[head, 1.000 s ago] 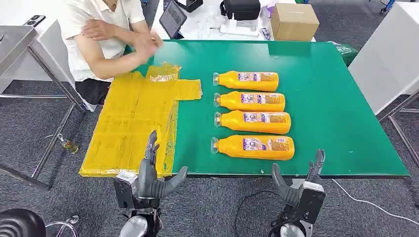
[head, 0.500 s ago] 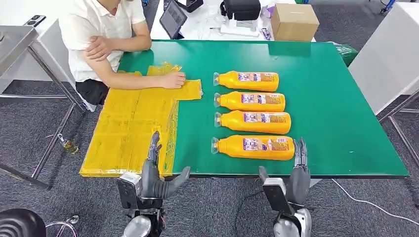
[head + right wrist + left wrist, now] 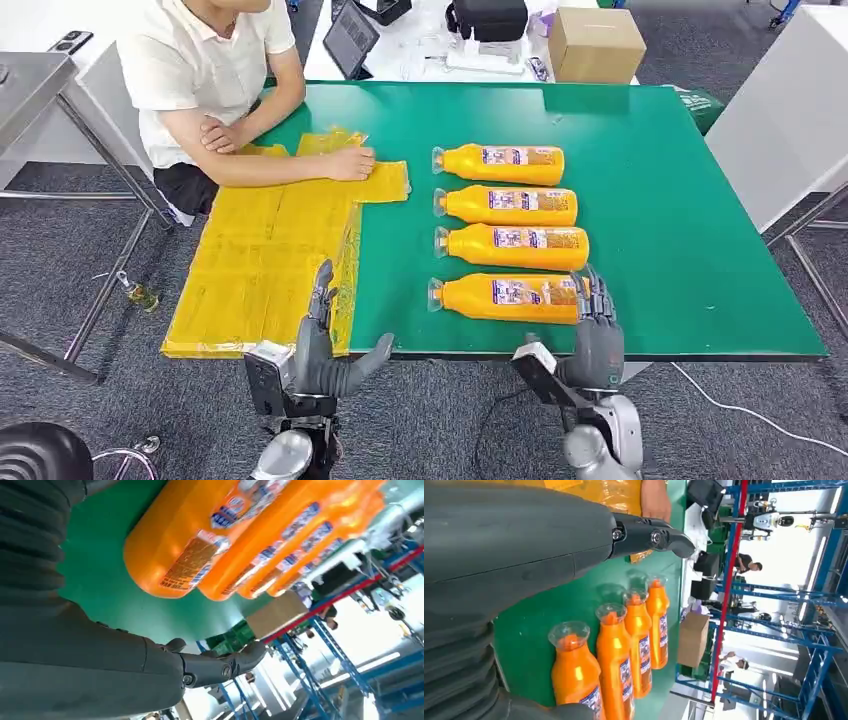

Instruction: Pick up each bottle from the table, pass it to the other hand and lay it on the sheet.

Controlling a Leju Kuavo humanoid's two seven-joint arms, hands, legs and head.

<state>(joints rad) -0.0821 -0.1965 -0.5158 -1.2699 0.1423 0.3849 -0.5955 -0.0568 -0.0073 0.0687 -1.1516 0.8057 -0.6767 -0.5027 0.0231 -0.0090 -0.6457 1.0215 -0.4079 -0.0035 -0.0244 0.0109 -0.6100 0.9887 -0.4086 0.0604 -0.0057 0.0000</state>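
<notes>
Hovering right hand (image 3: 594,335) fingers apart by nearest bottle (image 3: 510,298) | left hand (image 3: 320,355) spread | label text unreadable

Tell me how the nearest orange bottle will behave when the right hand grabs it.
The nearest bottle lies on its side on the smooth green table, so a nudge from the right hand may roll it toward the next bottle. It looks full, so probably fairly heavy. Its glossy plastic and label could be slippery; a firm grip around the body seems wise.
</notes>
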